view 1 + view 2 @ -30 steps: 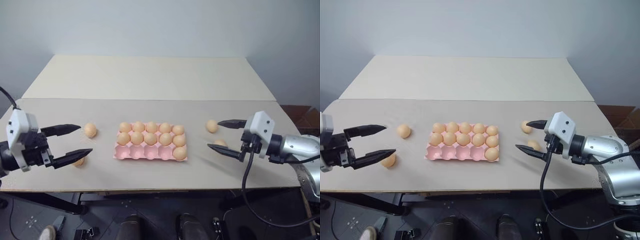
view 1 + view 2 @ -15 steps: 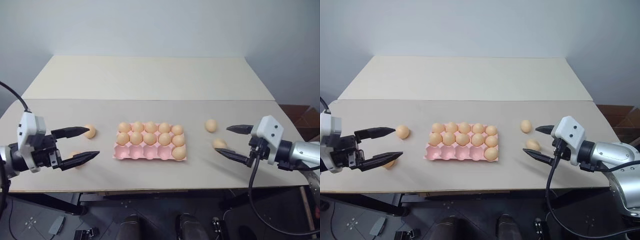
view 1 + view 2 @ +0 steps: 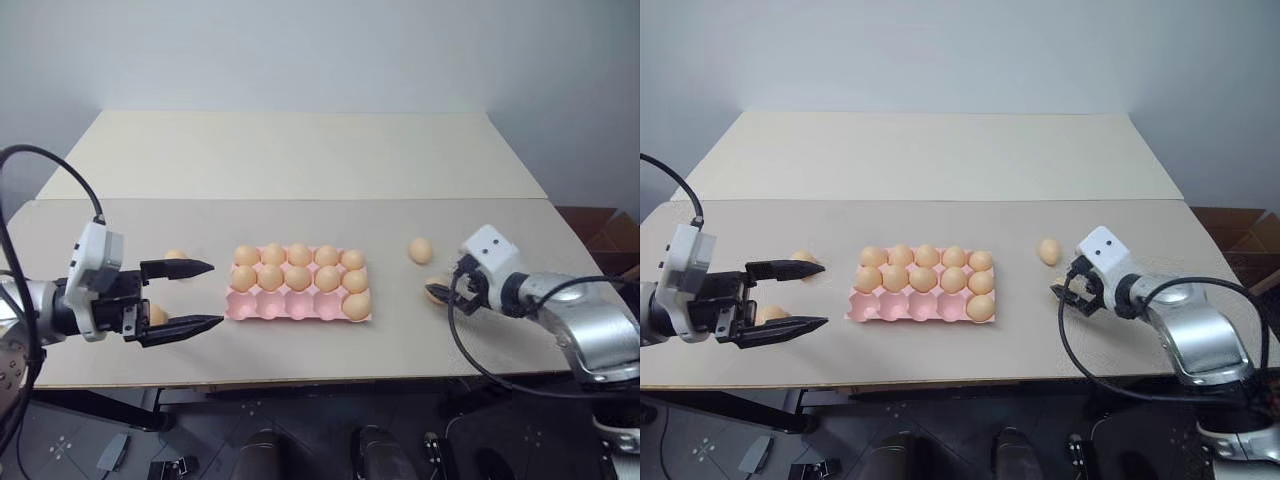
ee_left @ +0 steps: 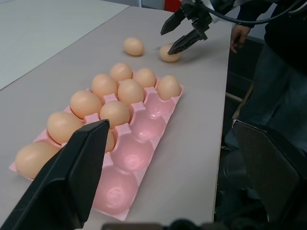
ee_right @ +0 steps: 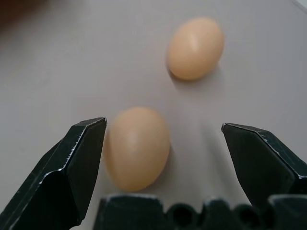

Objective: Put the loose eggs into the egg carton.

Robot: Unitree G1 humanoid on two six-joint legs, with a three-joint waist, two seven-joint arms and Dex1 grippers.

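While the egg carton (image 3: 300,285) sits mid-surface (image 3: 300,160) with its near row mostly empty, four loose eggs lie outside it. Right end effector (image 5: 163,158), jaws wide and holding nothing, straddles the nearer right-hand egg (image 5: 136,146); that egg's long axis runs roughly along the fingers, toward 12 o'clock. Second egg (image 5: 195,48) lies beyond, at 1 o'clock. Left end effector (image 3: 190,296), equally wide and empty, hovers above two eggs (image 3: 176,256) at the carton's 9 o'clock. Judged nearest to grasping: the right arm.
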